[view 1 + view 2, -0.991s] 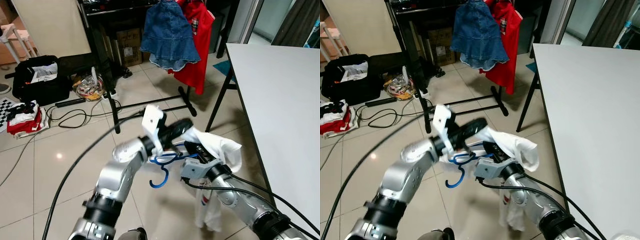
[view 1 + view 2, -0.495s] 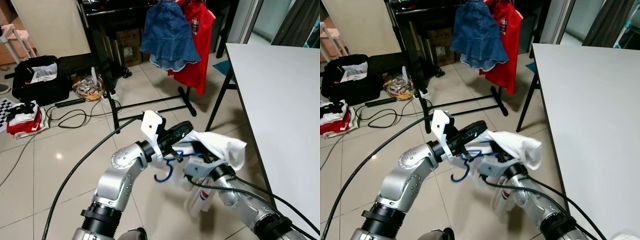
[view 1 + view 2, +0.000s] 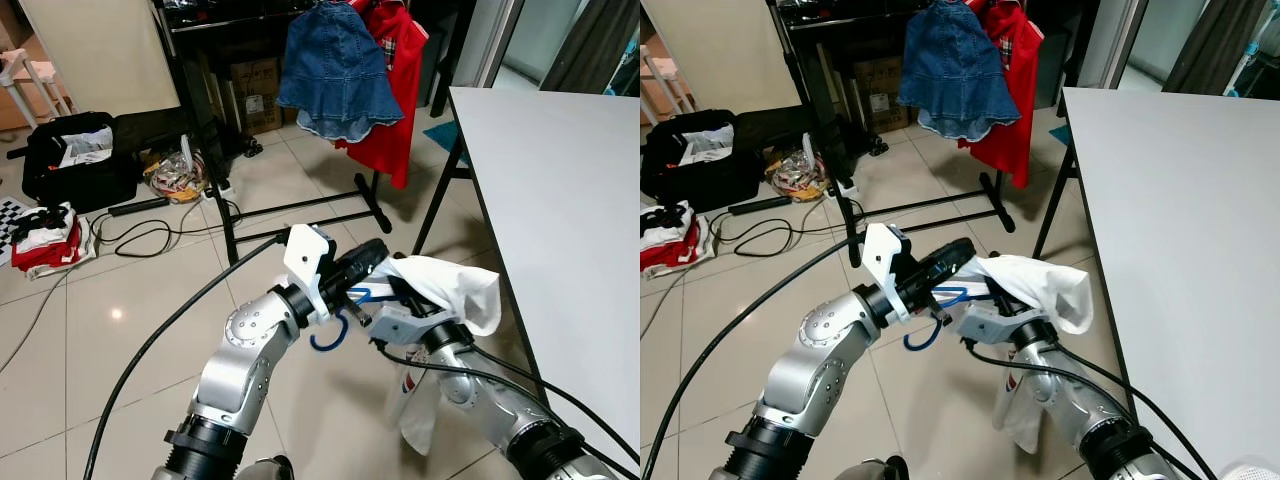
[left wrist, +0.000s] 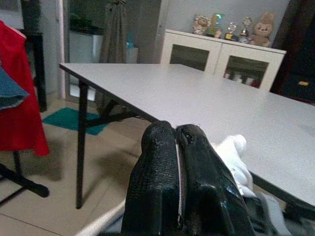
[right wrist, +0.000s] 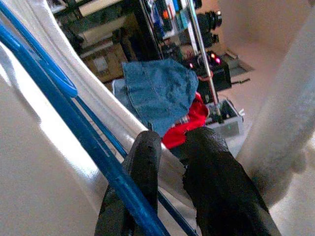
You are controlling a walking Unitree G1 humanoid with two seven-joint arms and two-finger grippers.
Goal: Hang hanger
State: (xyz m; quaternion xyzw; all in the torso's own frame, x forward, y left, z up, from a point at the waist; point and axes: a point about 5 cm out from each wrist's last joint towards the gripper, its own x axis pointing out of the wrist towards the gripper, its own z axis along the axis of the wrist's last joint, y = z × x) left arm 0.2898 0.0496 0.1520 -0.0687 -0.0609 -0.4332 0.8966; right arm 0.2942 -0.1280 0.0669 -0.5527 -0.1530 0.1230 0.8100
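A blue hanger (image 3: 332, 334) carrying a white shirt (image 3: 445, 288) is held low in front of me over the tiled floor. My right gripper (image 3: 380, 298) reaches in under the shirt and is shut on the hanger; in the right wrist view the blue hanger (image 5: 74, 123) crosses its fingers (image 5: 142, 162) beside white cloth. My left gripper (image 3: 362, 262) lies just above the hanger's neck with its fingers (image 4: 162, 167) pressed together, a thin edge of white cloth visible between them. The hook hangs free below. A black clothes rack (image 3: 300, 208) stands farther ahead.
On the rack hang a denim skirt (image 3: 335, 70) and a red garment (image 3: 400, 95). A white table (image 3: 560, 190) fills the right side, its leg (image 3: 440, 205) near the rack base. A black bag (image 3: 75, 165), cables and clutter lie at the left.
Both arms have lifted the hanger and shirt a little and carried them forward. The shirt now sits higher and more bunched over the right gripper.
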